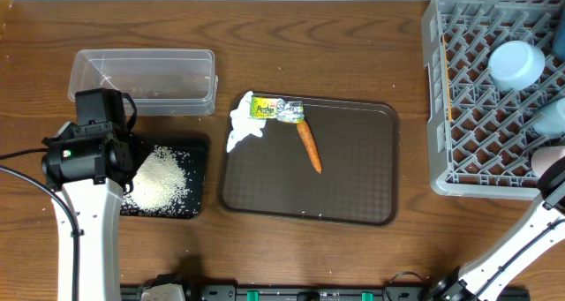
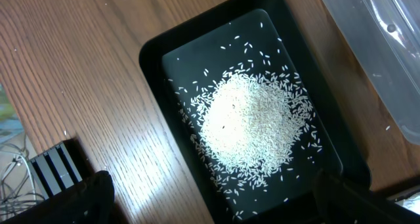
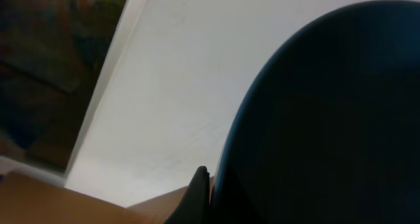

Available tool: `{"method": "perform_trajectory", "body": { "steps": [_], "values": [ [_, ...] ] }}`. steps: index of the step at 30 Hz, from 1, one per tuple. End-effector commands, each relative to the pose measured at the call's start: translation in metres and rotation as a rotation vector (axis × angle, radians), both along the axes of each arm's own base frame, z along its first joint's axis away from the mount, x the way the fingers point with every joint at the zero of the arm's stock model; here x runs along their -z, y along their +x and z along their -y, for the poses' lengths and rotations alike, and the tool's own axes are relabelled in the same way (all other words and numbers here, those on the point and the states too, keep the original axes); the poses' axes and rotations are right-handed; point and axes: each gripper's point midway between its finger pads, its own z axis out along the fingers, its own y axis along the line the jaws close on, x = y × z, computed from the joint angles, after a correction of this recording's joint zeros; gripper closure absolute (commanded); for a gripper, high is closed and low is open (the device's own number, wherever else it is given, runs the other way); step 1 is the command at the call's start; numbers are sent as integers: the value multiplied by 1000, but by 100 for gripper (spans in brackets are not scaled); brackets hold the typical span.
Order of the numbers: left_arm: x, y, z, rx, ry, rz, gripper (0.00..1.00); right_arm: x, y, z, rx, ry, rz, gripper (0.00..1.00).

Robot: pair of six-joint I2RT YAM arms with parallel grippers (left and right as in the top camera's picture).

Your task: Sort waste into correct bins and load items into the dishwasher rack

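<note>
White rice (image 2: 252, 122) lies heaped in the black tray (image 2: 154, 60), with stray grains around the heap. My left gripper (image 2: 213, 207) hangs open over the tray's near end, nothing between its fingers (image 2: 85, 198). The clear tub (image 1: 144, 80) stands just behind the black tray (image 1: 196, 173). On the brown tray (image 1: 353, 195) lie the green-and-yellow wrapper (image 1: 276, 109), the crumpled tissue (image 1: 243, 129) and the carrot (image 1: 309, 146). The grey rack (image 1: 437, 116) holds an upturned light-blue bowl (image 1: 516, 63). My right gripper (image 3: 209, 184) is shut on the dark blue plate-bowl (image 3: 328, 119) at the rack's right edge.
The left arm (image 1: 88, 151) covers the black tray's left side in the overhead view. The right arm (image 1: 521, 239) rises from the front right corner toward the rack. Thin wooden chopsticks (image 1: 448, 94) stand along the rack's left wall. Bare wooden table (image 1: 318, 36) surrounds everything.
</note>
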Motion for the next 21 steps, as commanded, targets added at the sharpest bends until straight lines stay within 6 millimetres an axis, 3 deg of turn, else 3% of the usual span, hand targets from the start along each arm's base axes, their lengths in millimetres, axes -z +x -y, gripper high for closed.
{"method": "perform_trajectory", "body": {
  "steps": [1,9,21],
  "values": [
    [-3,0,-2,-11,3,9,1,11,1,2,7,64,-41,99],
    [-3,1,-2,-12,3,10,1,51,-3,17,23,120,-113,99],
    [-3,0,-2,-11,3,9,1,59,-23,50,117,157,-174,99]
  ]
}}
